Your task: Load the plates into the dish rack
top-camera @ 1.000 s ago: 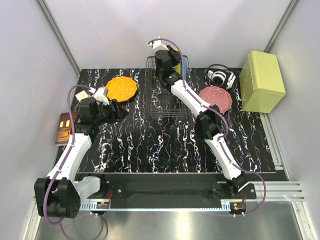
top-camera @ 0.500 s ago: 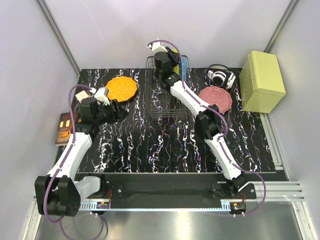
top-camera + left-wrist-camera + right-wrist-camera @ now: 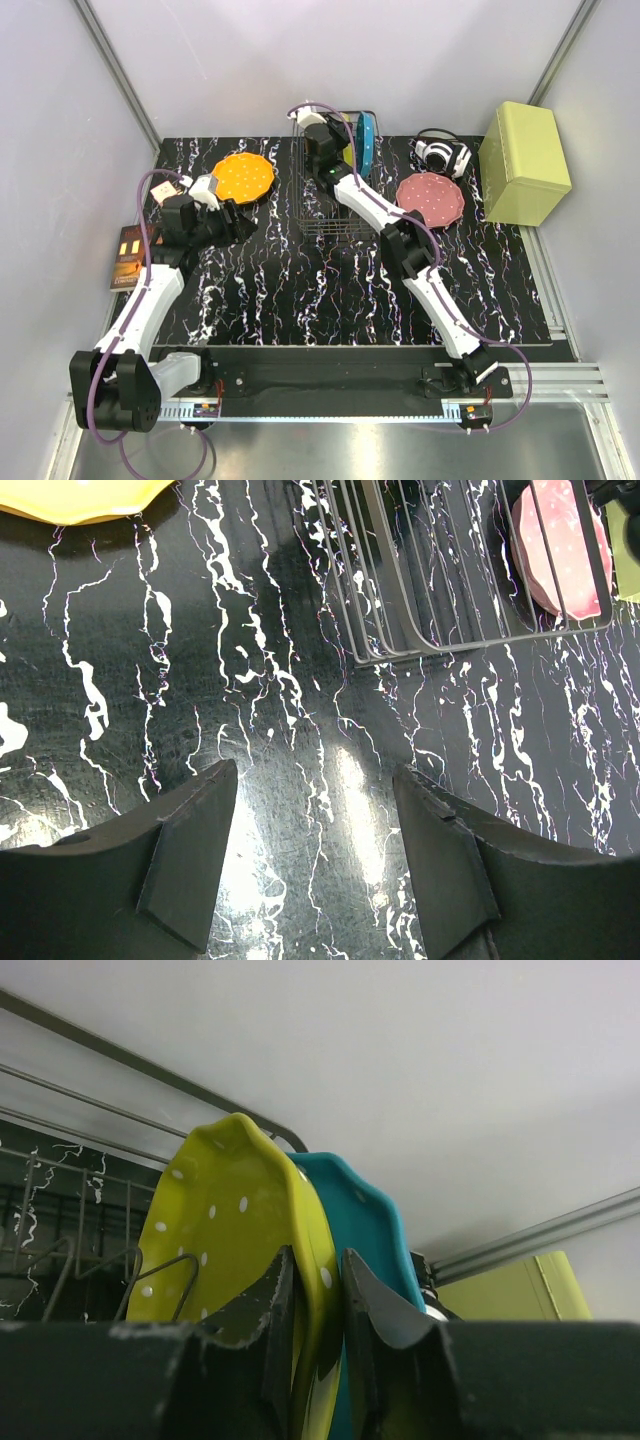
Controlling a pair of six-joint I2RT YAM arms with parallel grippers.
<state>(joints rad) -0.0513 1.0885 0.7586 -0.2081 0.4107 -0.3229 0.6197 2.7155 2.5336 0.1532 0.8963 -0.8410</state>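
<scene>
The black wire dish rack (image 3: 328,205) stands at the table's far middle. The blue plate (image 3: 368,140) stands upright at its far end, and the yellow-green plate (image 3: 349,141) stands on edge right beside it. My right gripper (image 3: 336,142) is shut on the yellow-green plate's (image 3: 230,1230) rim, with the blue plate (image 3: 375,1225) just behind it and a rack prong in front. The orange plate (image 3: 244,177) lies flat left of the rack, the pink plate (image 3: 430,197) flat to its right. My left gripper (image 3: 236,226) is open and empty (image 3: 315,860) over bare table.
A yellow-green box (image 3: 525,162) stands at the far right, with black-and-white headphones (image 3: 441,153) beside it. A small card (image 3: 165,190) and a brown object (image 3: 129,258) lie at the table's left edge. The rack's near corner (image 3: 400,650) shows in the left wrist view.
My right gripper has shifted a little left and down with the yellow-green plate, so the blue plate shows more. The left arm has not moved.
</scene>
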